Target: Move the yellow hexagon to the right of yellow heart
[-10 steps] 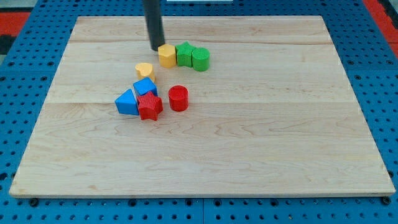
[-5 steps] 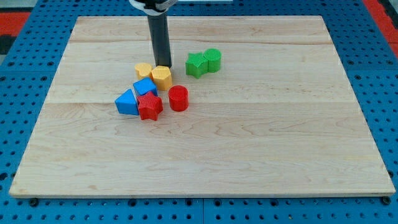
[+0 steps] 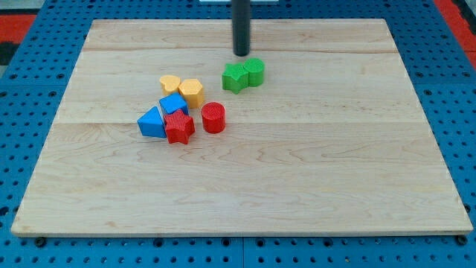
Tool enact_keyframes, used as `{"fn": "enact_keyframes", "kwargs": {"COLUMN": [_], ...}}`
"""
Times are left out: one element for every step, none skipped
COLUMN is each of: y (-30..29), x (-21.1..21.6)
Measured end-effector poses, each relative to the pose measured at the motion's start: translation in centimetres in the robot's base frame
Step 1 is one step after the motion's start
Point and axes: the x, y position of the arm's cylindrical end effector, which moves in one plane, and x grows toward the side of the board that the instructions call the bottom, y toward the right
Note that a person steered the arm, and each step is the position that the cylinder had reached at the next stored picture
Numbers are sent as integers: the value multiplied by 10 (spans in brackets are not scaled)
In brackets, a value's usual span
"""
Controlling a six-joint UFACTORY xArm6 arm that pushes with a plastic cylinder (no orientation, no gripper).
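Note:
The yellow hexagon (image 3: 192,91) sits just to the right of the yellow heart (image 3: 170,83), touching it, in the upper left part of the wooden board (image 3: 312,164). My tip (image 3: 242,53) is up and to the right of them, apart from both. It stands just above the two green blocks (image 3: 243,74) and touches no block.
Below the yellow pair lie a blue cube (image 3: 173,104), a blue triangle (image 3: 152,122), a red star-like block (image 3: 179,127) and a red cylinder (image 3: 213,117), close together. A blue pegboard surrounds the board.
The hexagon was pushed down-left from beside the green blocks to the heart's right side. The green blocks shifted right. My tip then moved up and right, away from the hexagon.

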Motion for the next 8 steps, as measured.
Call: {"fn": "enact_keyframes", "kwargs": {"y": [18, 18, 18, 16, 16, 50, 105, 137], "x": [33, 53, 53, 53, 53, 53, 54, 69]}}
